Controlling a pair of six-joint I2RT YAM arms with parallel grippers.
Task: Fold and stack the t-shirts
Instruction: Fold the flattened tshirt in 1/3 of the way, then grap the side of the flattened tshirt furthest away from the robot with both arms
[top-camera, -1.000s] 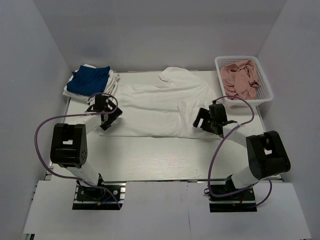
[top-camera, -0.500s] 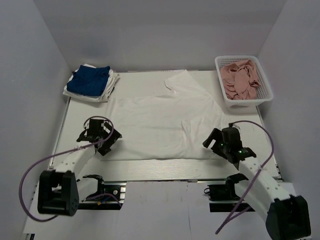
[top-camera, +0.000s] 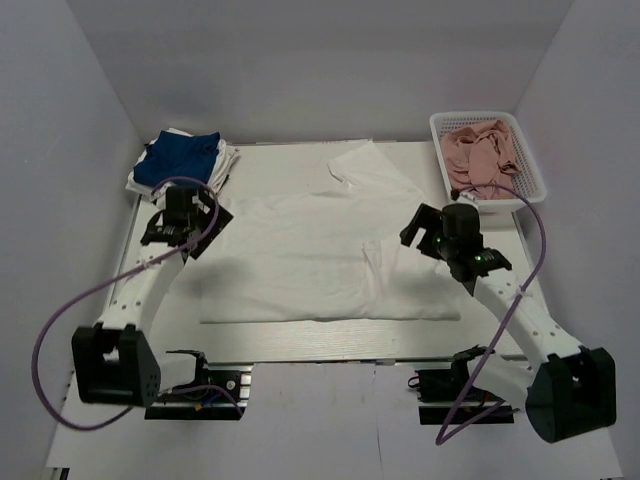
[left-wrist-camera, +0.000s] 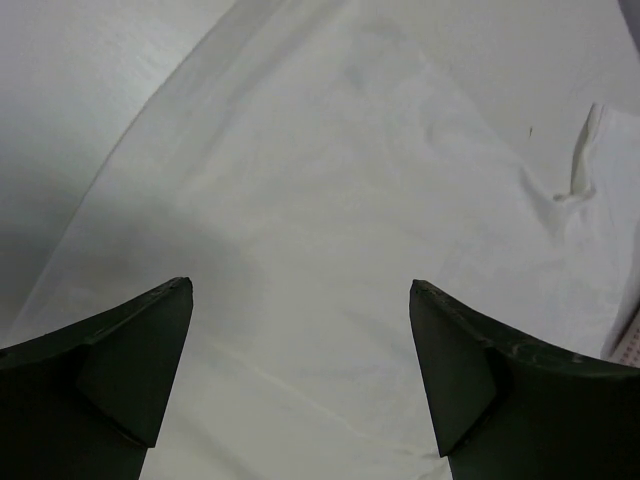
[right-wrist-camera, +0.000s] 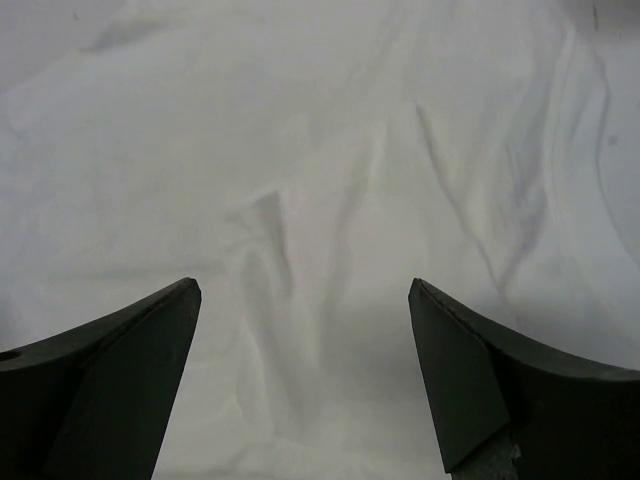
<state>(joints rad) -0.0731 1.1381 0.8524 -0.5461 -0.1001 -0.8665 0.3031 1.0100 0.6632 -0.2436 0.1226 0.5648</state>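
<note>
White table (top-camera: 300, 340) under a smooth, faintly creased white t-shirt (top-camera: 310, 250); left gripper (left-wrist-camera: 300, 290), right gripper (right-wrist-camera: 305, 287), jaws wide.

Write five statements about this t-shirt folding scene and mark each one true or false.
1. The white t-shirt lies spread on the table. True.
2. The left fingers are shut on cloth. False: they stand open, gripping nothing.
3. The basket holds pink cloth. True.
4. The blue t-shirt lies in the basket. False: it lies folded at the table's far left corner.
5. The right fingers are open over the white t-shirt. True.
</note>
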